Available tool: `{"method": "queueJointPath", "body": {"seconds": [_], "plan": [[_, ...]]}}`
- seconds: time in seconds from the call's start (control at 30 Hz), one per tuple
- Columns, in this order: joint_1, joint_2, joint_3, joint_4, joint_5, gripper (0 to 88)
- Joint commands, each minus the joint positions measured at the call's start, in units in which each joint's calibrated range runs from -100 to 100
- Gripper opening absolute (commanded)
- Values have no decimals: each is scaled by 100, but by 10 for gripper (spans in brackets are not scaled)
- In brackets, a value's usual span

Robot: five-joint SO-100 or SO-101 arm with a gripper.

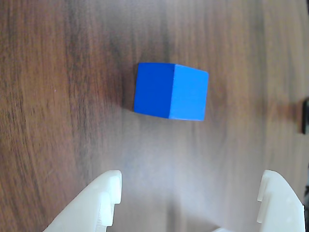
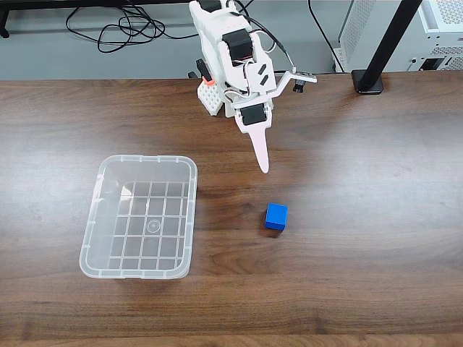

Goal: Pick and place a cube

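The bright-blue cube (image 1: 171,91) rests on the brown wooden table, upper middle of the wrist view, ahead of my white fingertips and apart from them. My gripper (image 1: 190,176) is open, its two fingers spread wide at the bottom edge with only bare table between them. In the fixed view the cube (image 2: 275,216) lies right of centre. The gripper (image 2: 265,163) hangs above the table, farther back than the cube, with one long white finger pointing down. The clear plastic bin (image 2: 148,158) stands empty to the cube's left.
The arm's base (image 2: 211,97) stands at the table's back edge. A black stand foot (image 2: 369,81) sits at the back right, black cables (image 2: 123,29) trail behind the table, and a white perforated case (image 2: 445,25) fills the top right corner.
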Motion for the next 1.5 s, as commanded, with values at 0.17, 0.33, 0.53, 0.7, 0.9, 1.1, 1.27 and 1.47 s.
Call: {"method": "queueJointPath", "body": {"seconds": [0.17, 0.33, 0.53, 0.7, 0.9, 1.1, 1.27, 1.47], "plan": [[684, 4362, -2991, -226, -803, 283], [684, 5922, -4131, -234, -1188, 284], [684, 7401, -5243, -243, -1426, 284], [420, 8342, -5961, -192, -1416, 337], [16, 8953, -6544, -183, -1421, 412], [-241, 9275, -6706, -226, -1437, 412], [-234, 9597, -6715, -192, -1437, 411], [-175, 9770, -6697, -89, -1400, 400]]}}
